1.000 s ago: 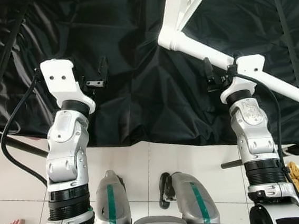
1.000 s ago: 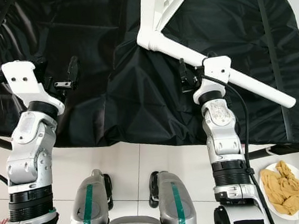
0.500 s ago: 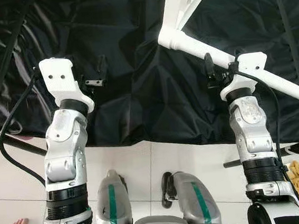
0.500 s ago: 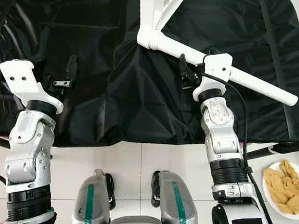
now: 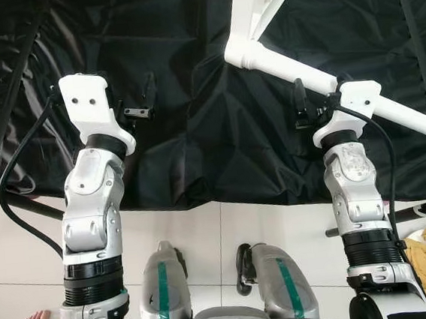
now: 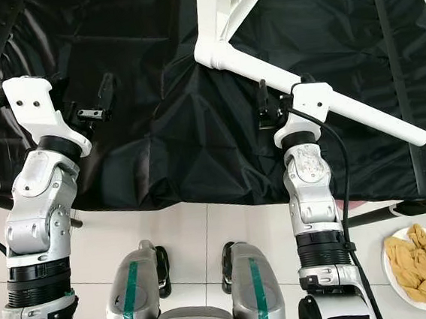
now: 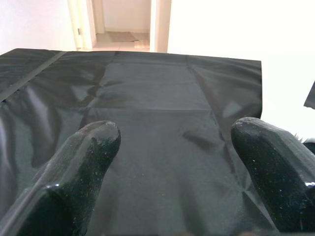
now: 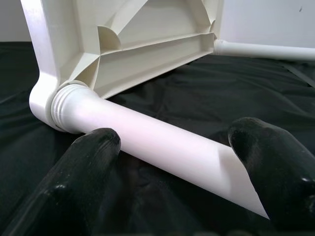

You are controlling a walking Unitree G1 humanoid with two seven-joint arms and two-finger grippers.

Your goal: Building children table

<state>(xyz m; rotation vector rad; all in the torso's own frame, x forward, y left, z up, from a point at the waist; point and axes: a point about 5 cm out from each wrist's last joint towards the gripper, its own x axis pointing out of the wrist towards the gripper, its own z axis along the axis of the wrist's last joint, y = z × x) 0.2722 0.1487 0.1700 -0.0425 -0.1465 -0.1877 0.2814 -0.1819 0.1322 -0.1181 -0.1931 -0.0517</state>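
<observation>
overhead, the right end effector (image 8: pixel 172 172) hovers with fingers apart, straddling the white table leg (image 8: pixel 162 147), which lies on the black sheet (image 5: pixel 195 131) and is screwed into the white table frame (image 8: pixel 123 44) standing on its edge just ahead. the left end effector (image 7: pixel 177 157), also spread, hangs over bare sheet.

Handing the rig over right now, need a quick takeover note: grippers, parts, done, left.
Left gripper: jaws open, holding nothing, over the black plastic sheet.
Right gripper: jaws open, straddling the white tubular table leg, not closed on it.
Parts: white plastic tabletop stands on its edge on the sheet; that leg sits in its corner socket, and another leg juts from the far corner.
Done: at least two legs in.
Left: seating can't be judged; other corners out of frame.
</observation>
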